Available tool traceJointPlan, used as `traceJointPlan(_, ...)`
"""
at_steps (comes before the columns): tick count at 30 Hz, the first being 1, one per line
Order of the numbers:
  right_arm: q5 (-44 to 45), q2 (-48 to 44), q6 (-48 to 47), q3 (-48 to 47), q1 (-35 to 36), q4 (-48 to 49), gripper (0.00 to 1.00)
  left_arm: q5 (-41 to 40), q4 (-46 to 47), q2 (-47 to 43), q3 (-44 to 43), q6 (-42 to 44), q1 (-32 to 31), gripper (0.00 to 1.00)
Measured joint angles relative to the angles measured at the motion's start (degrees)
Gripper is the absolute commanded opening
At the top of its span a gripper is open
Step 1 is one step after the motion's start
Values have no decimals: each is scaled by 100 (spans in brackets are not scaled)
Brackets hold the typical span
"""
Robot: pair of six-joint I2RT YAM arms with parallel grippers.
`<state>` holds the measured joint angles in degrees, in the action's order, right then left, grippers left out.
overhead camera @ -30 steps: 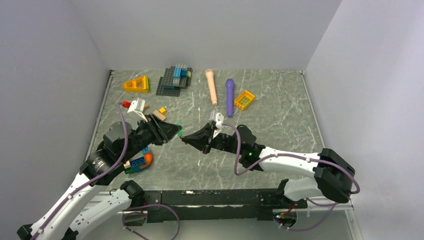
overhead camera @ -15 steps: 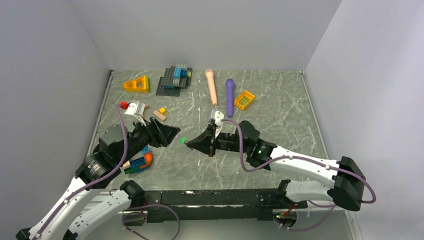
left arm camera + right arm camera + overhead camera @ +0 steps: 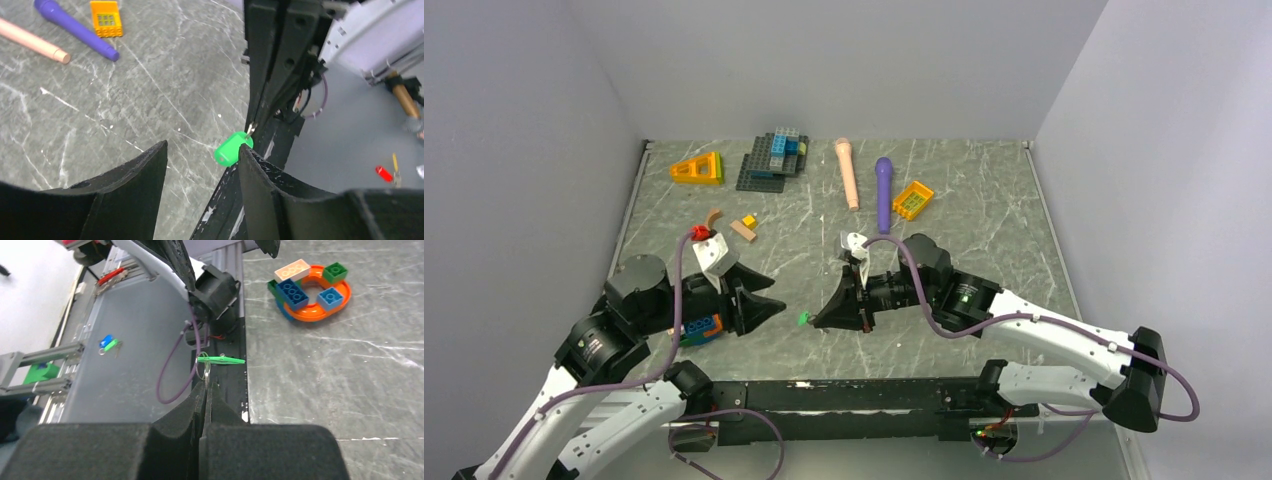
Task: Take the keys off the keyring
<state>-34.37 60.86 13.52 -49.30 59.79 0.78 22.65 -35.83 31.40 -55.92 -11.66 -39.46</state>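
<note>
While near table edge (image 3: pixel 246 390), keyring (image 3: pixel 202 371) aloft

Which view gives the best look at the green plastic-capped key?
Left wrist: the green plastic-capped key shows its flat face, large, ahead of the open left gripper. Right wrist shows it edge-on, a thin sliver on the metal keyring pinched in the shut right gripper. Top external shows only a green speck.
</note>
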Motion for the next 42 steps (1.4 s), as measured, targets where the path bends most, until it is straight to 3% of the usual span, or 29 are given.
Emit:
traceJointPlan(15,-560,-11,-63,-551,0,-1084,0,1631,-214,111,-223,643,0,53)
traceJointPlan(32,-490,81,-192,-713,7,-1469,0,2614,-192,1047,-323,824,-22,48)
traceJointPlan(42,-483,109,-210,-789,42,-1495,0,2645,-199,1558,-326,951,-313,37)
